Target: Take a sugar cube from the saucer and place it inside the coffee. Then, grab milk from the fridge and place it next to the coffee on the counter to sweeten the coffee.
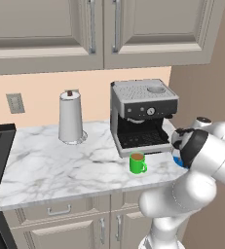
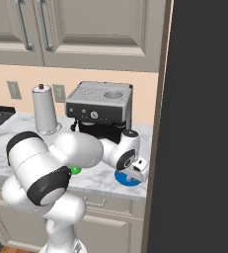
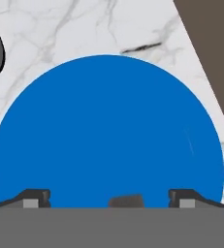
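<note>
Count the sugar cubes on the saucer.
1. A small grey cube sits on the blue saucer, midway between the open end effector's fingertips at the bottom of the hand view. Others could be hidden below the frame.

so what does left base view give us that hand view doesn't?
Left base view alone: the bright green mug of brown coffee, the steel-and-black espresso machine, the tall white paper-towel roll, beige cabinets above and below.

Hand view alone: the gripper open just above the dish, fingertips wide apart, with a small grey cube low between them.

Both: the flat round bright blue saucer, a sliver behind the arm in the left base view, and the white marble counter.
</note>
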You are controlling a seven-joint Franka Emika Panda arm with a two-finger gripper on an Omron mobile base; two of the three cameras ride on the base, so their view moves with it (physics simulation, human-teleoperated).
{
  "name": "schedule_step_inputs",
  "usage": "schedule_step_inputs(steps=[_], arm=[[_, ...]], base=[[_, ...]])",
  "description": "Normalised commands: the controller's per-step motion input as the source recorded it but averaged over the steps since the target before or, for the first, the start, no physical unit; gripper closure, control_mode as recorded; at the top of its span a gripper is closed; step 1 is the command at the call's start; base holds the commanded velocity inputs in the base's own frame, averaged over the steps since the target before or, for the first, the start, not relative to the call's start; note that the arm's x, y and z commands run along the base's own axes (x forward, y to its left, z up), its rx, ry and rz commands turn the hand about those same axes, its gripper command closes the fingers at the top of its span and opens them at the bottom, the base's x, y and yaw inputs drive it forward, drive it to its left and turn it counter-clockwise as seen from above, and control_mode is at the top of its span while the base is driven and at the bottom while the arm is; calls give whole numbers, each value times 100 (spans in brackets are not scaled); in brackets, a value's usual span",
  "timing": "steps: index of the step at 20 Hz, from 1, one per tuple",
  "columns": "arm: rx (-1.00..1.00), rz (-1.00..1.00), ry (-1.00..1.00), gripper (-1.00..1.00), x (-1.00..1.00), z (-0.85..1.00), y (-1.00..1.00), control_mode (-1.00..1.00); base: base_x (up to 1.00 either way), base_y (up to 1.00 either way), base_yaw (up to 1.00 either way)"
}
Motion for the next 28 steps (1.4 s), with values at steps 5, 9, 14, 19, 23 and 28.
schedule_step_inputs(steps=[5,9,14,19,23,28], arm=[[0,0,0,100,0,-3,0,-100],[0,0,0,100,-4,0,0,-100],[0,0,0,100,-17,0,0,-100],[0,0,-9,100,-17,14,5,-100],[-1,0,-12,100,0,53,22,-100],[0,0,-3,100,11,56,52,-100]], base=[[0,0,0],[0,0,0],[0,0,0],[0,0,0],[0,0,0],[0,0,0]])
